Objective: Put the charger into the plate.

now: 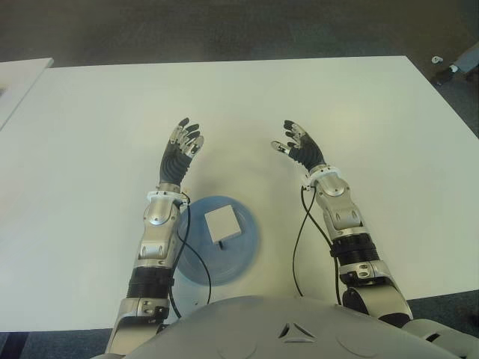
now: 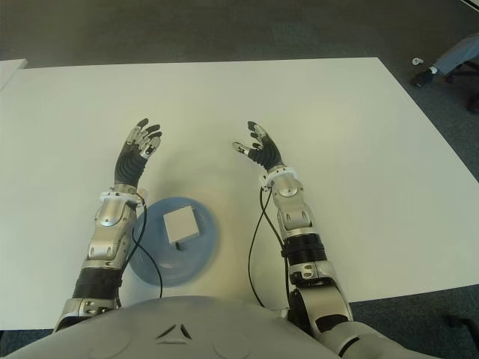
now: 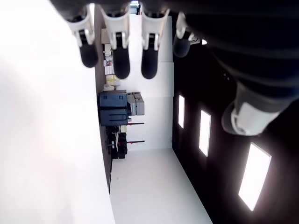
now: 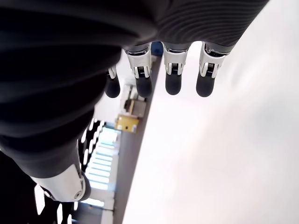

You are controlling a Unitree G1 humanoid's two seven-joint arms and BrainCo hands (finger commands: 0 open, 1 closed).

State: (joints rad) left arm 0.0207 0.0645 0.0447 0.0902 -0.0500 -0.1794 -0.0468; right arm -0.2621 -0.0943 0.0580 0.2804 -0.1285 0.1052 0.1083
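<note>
Charger (image 1: 223, 224) sits in the plate (image 1: 247, 254) near the bench's (image 1: 389, 134) front edge. We hold our left hand (image 1: 182, 149) and right hand (image 1: 299, 149) empty, fingers apart. A careless left forearm could nudge the plate.

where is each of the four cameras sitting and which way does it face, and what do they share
Left eye view: on the head, looking down at the white table; both forearms, left hand and right hand open; charger lies in the blue plate.
Right eye view: same head, slightly to the side; same scene, shared.
Left wrist view: on the left wrist, looking along its own fingertips over the table into the room.
Right wrist view: on the right wrist, past its own fingertips; both wrist views share bare tabletop.
</note>
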